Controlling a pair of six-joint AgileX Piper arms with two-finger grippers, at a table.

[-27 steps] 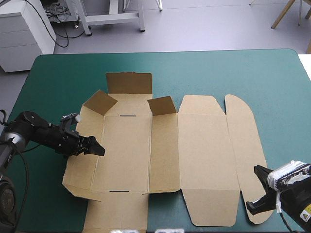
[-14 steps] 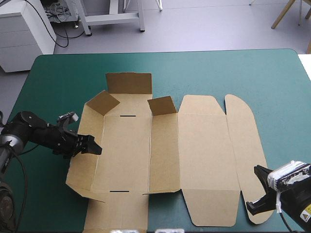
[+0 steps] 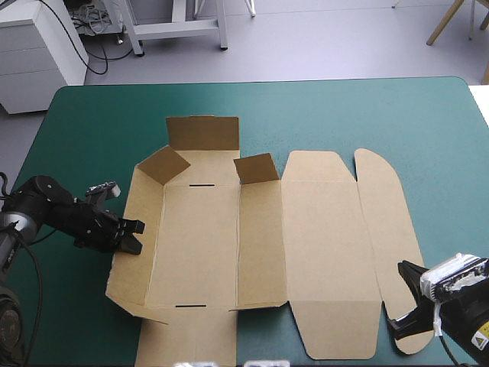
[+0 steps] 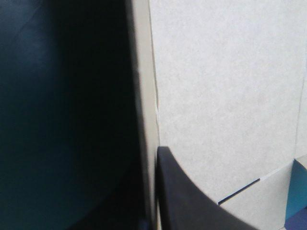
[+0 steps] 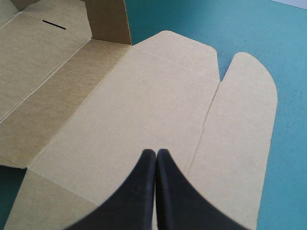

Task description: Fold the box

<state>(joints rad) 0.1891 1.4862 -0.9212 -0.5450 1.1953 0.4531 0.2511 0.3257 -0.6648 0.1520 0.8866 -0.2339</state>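
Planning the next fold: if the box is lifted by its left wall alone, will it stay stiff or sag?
Probably sags: the box is one thin sheet with creases between panels, likely hinging there. Likely light: the left gripper, jaws shut on the left wall's edge, holds that wall tilted up. It may slide on the smooth teal-green cover.

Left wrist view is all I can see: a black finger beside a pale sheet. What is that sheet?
Observer: The box, a cut brown board spread across the teal-green table; the left hand grips its raised left wall.
Operator: Is there another hand?
Observer: Yes, the right hand, shut, over the board's right end.
Operator: Anything else raised?
Observer: Three flaps at the far end.
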